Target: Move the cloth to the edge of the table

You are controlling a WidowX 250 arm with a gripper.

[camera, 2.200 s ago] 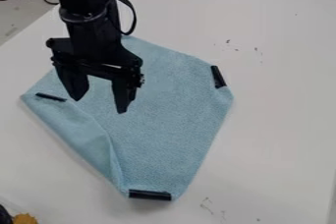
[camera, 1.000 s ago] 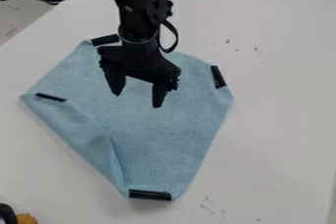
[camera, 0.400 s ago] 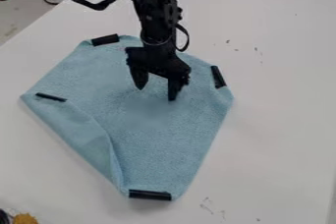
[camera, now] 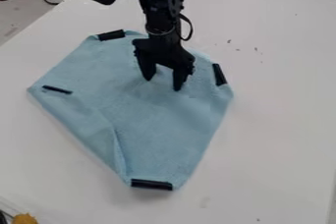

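The near black strip point(camera: 152, 184) and the near corner of the cloth point(camera: 157, 134) have slid a little toward the far side. The cloth lies mid-table, its left side folded over. Farther up, the gripper point(camera: 164, 84) has its 2 fingers well apart, tips down at the cloth; whether they pinch any fabric, I cannot tell. The far left strip point(camera: 111, 35) has shifted farther too, so dragging seems underway, with the table point(camera: 275, 46) edge unreached.
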